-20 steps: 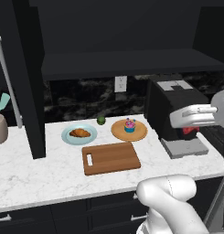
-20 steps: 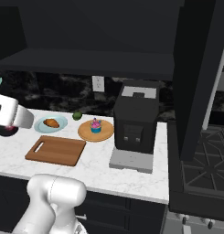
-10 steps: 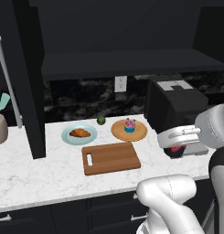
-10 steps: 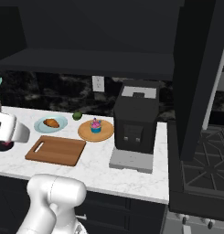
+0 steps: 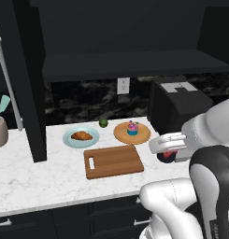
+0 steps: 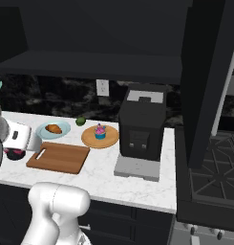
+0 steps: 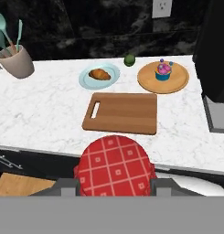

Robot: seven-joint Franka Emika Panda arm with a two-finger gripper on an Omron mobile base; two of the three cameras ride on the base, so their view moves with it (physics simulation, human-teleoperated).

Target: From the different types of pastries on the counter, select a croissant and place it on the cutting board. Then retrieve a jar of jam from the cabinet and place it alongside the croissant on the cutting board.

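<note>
No readable labels; gripper (image 7: 114,185) jaws clamped on checked-lid jar (image 7: 115,167), near board (image 7: 121,113); croissant (image 7: 99,73) left of centre.

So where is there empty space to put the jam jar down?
The whole cutting board is bare. Open marble lies between the utensil cup and the croissant's plate, and along the counter's front edge. It is crowded at the back: plate, green fruit, cupcake's wooden plate, coffee machine.
</note>
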